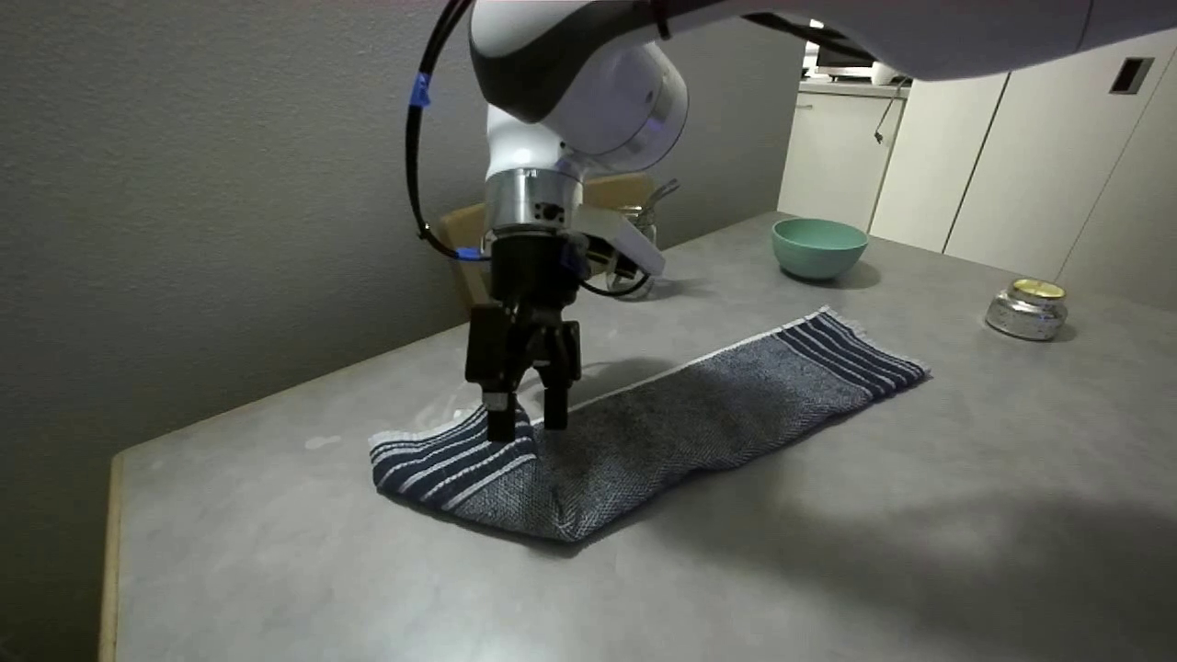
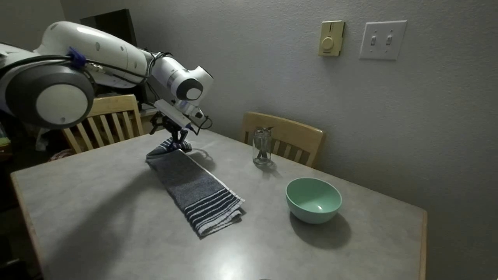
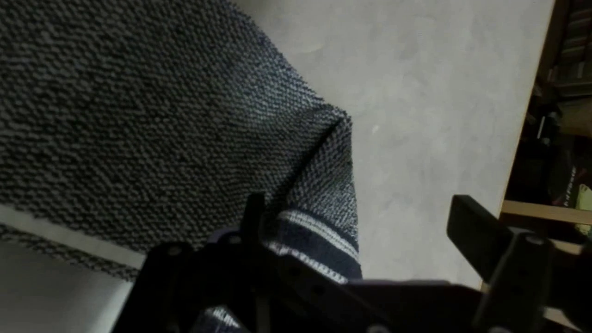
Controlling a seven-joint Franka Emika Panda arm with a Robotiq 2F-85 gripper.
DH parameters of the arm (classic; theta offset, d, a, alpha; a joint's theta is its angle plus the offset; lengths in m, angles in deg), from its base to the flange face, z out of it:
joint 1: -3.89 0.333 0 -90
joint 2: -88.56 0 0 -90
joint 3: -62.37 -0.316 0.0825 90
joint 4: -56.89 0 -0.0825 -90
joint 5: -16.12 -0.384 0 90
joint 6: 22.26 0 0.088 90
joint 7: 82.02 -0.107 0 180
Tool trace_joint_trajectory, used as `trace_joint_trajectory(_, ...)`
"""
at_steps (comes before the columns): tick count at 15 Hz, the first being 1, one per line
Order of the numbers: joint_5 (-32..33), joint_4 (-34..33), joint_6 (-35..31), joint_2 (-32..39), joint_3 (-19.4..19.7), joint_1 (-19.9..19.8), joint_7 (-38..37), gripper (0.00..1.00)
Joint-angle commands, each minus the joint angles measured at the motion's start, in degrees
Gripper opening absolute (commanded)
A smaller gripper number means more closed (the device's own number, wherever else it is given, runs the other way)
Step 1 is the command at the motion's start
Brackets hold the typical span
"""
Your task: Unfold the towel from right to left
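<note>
- Grey tabletop (image 1: 276,561) beside a plain wall (image 1: 211,202); dim light; bowl (image 1: 818,253) and glass jar (image 2: 262,146) both apart from the work
- Main thing, the towel (image 1: 708,414), lies on the tabletop; in an exterior view its long axis runs from near left to far right
- Right striped end (image 1: 860,354) lies flat and in line with that axis
- Left striped end (image 1: 432,469) out of line: cloth bends at a crease (image 1: 563,524), and past it the end turns toward the wall
- Relation that matters: gripper (image 1: 528,423) stands over the turned end, just beside the crease; most of the towel stretches away from it, right and far. Touching the cloth or just above it, cannot tell
- Jaws wide apart in the wrist view, nothing seen pinched; one finger (image 3: 478,231) over bare tabletop beyond the towel's edge, its opposite over cloth by the crease
- Single arm, so no nearer hand to choose
- My reading: unfolding mostly done; what remains is likely catching the turned end and drawing it left and near, in line with the long axis
- Possible trouble: jaws look spread roughly along the towel's length, so closing here could bunch the crease instead of taking an edge; a pull toward the wall would probably deepen the bend
</note>
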Motion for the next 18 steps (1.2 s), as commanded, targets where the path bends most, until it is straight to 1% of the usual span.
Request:
trace_joint_trajectory(1, 3.15, -4.57, 1.14, 2.22, 2.08, 1.31, -0.25, 1.00)
trace_joint_trajectory(4, 3.96, -5.19, 0.74, 2.69, 2.54, 1.17, 0.10, 1.00)
trace_joint_trajectory(8, 3.49, -6.16, -0.02, 3.49, 2.55, 0.78, 0.48, 1.00)
trace_joint_trajectory(9, 3.88, -10.71, 2.03, 5.84, 2.20, 1.10, -0.02, 1.00)
trace_joint_trajectory(14, 3.80, -15.18, 2.56, 7.44, 2.09, 0.98, 0.80, 1.00)
trace_joint_trajectory(15, 3.28, -8.02, -0.44, 3.49, 2.27, 0.26, 1.76, 1.00)
trace_joint_trajectory(16, 3.07, -7.27, 1.16, 3.13, 2.02, -0.04, 2.05, 1.00)
trace_joint_trajectory(17, 2.84, -10.52, 0.36, 5.07, 2.27, 0.67, 0.64, 1.00)
trace_joint_trajectory(18, 2.84, -10.31, 0.38, 5.04, 2.27, 0.65, 0.82, 1.00)
